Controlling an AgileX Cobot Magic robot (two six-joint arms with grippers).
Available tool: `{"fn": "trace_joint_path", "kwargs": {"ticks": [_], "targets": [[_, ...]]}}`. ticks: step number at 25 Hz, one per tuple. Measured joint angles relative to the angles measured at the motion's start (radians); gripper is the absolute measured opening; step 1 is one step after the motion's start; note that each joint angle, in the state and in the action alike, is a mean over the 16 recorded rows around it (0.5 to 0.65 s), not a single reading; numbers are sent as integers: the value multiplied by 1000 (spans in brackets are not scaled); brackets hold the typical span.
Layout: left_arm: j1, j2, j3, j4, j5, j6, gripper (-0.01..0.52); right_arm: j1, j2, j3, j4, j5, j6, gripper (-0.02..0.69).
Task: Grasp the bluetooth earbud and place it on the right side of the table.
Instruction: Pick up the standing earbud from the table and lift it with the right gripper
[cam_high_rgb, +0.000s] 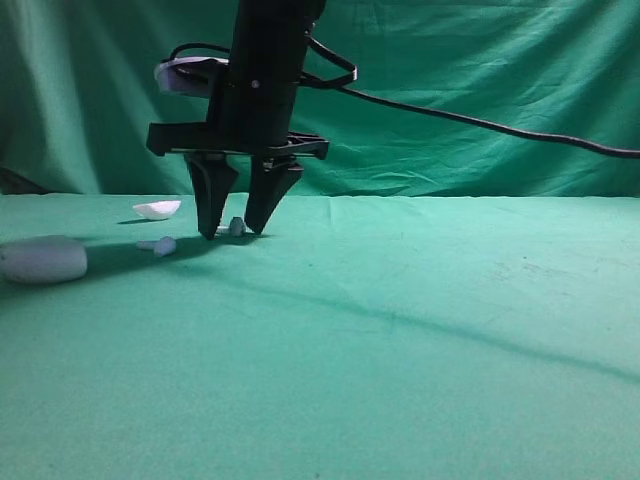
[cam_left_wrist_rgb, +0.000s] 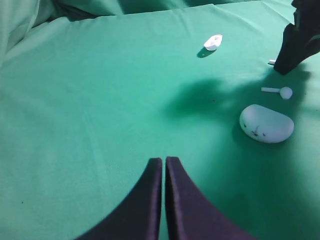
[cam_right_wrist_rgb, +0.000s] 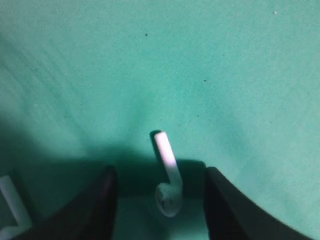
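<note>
Centring is mattering now: right end effector (cam_high_rgb: 236, 232) is standing unclenched astride the tiny white plastic earbud (cam_right_wrist_rgb: 167, 175) lying left of centre on the green cloth-covered counter (cam_high_rgb: 420, 330), so closing should be squeezing evenly.

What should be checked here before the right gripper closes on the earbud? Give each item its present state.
1. Right gripper jaws open: ok, fingers apart in both views.
2. Bluetooth earbud lies between the fingers: ok, right wrist view shows it in the gap, touching neither.
3. Fingertips down at the table: ok, tips at cloth level.
4. Second earbud, case and half-shell piece outside the jaws: ok, all off to one side.
5. Left gripper out of the way: ok, shut, away from the objects.
6. Earbud centred for an even pinch: ok, roughly midway between the fingertips.
</note>
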Motion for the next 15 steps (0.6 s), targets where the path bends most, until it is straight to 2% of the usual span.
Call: {"fn": "trace_joint_path", "kwargs": {"ticks": [10, 15], "targets": [[0, 0, 0, 0, 0, 0, 0, -7, -35, -3, 1, 26, 9, 114], [0, 0, 0, 0, 0, 0, 0, -30, -124, -3, -10, 74, 24, 91]]}}
